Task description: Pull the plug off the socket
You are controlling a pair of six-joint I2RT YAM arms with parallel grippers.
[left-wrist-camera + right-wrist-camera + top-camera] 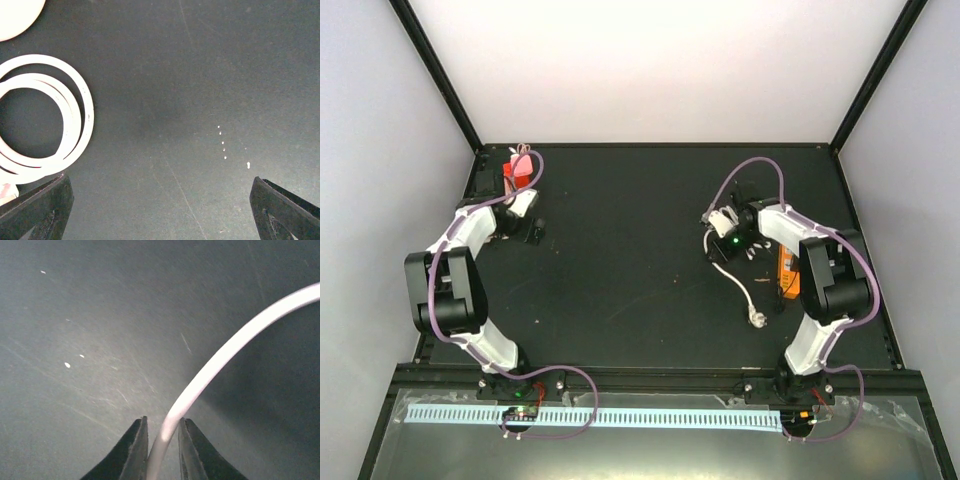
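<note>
1. Where the white cord (215, 365) runs between the two fingers of the right tool (162, 420), the fingers are closing but still leave a gap, so the tool is not yet clenched on the cord.
2. From the tool, the cord bends away over the dark tabletop (620, 280) in a soft curve.
3. Seen from above, the cord lies in the right half of the tabletop and runs toward the near edge. It stops at a small plug end (756, 319) that lies flat and touches nothing else.
4. A small white block (720, 218) is part of the right tool itself. It is not the socket.
5. An orange thing (787, 272) lies near the right edge, beside the right arm.
6. Over by the left edge, the left tool (160, 179) has its fingers spread wide and holds nothing.
7. White rings (88, 115) lie on the tabletop just beside its left finger, and a round white thing (15, 15) shows past them.
8. A red thing (517, 170) sits at the far left corner.
</note>
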